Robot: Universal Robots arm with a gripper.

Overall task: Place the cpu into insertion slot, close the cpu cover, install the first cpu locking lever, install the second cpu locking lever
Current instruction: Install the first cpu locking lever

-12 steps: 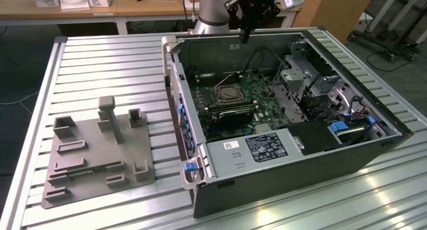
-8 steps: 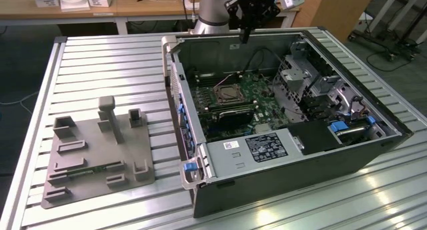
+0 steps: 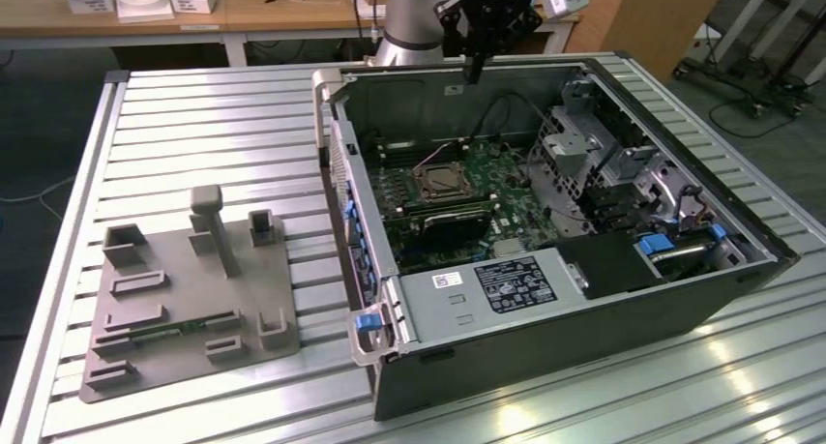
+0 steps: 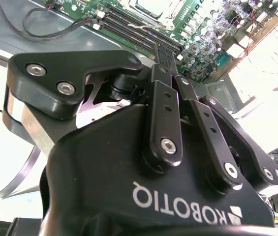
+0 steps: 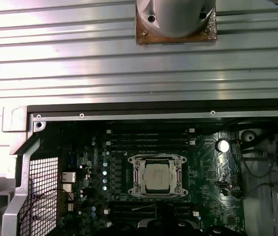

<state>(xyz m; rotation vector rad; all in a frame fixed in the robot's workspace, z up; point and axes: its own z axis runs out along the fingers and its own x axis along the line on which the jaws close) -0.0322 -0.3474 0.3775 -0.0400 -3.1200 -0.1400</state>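
Your gripper [image 3: 475, 74] hangs high over the far wall of the open computer case [image 3: 543, 352], and in the second wrist view its fingers [image 4: 166, 98] are pinched together with nothing between them. Down on the motherboard [image 5: 94, 167], the cpu [image 5: 157, 176] sits in its socket. The cpu cover [image 5: 138, 178] lies flat around it, well apart from your gripper.

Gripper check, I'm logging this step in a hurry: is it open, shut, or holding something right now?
Gripper: shut, fingertips together, holding nothing, above the computer case; the cpu lies in its socket.
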